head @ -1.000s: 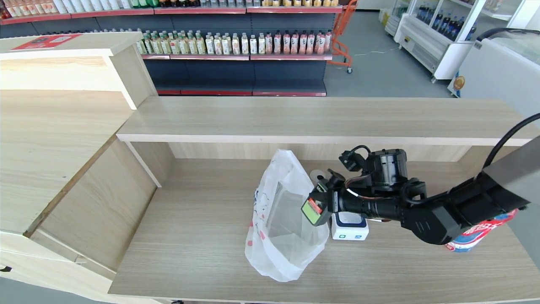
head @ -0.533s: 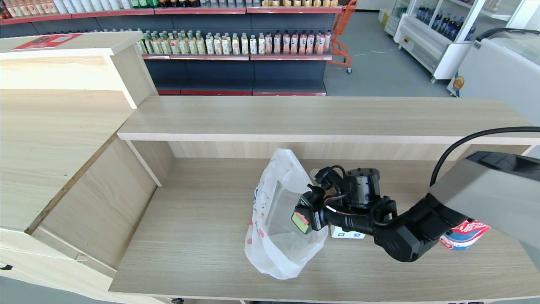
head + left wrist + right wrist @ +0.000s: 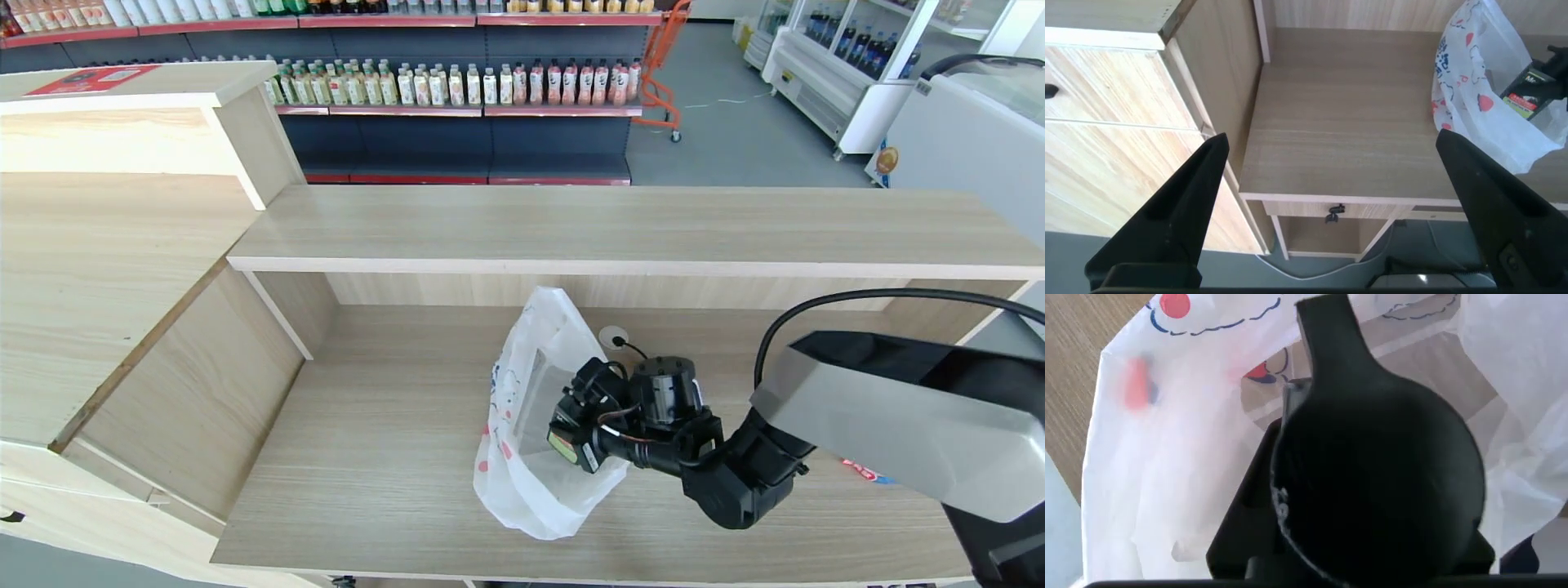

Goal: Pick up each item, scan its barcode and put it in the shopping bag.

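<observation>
A white plastic shopping bag [image 3: 522,457] with red and blue print stands open in the middle of the lower counter [image 3: 367,457]. My right gripper [image 3: 581,441] is shut on a small dark item with a green and red label [image 3: 563,447], held at the bag's mouth against its right side. In the right wrist view the dark item [image 3: 1372,474] sits close up with the bag's white film [image 3: 1167,457] all around it. My left gripper [image 3: 1331,139] hangs open and empty off the counter's front left corner. From there I see the bag [image 3: 1470,73] and the item [image 3: 1527,86].
A red and blue packet [image 3: 864,472] lies on the counter at the right, mostly behind my right arm. A raised wooden ledge [image 3: 620,229] runs along the back, and a side panel [image 3: 204,392] closes the left. A cable grommet [image 3: 612,336] sits behind the bag.
My right arm has swung down and to the left, carrying the item from above the white scanner box to the bag's mouth. The arm now covers the scanner.
</observation>
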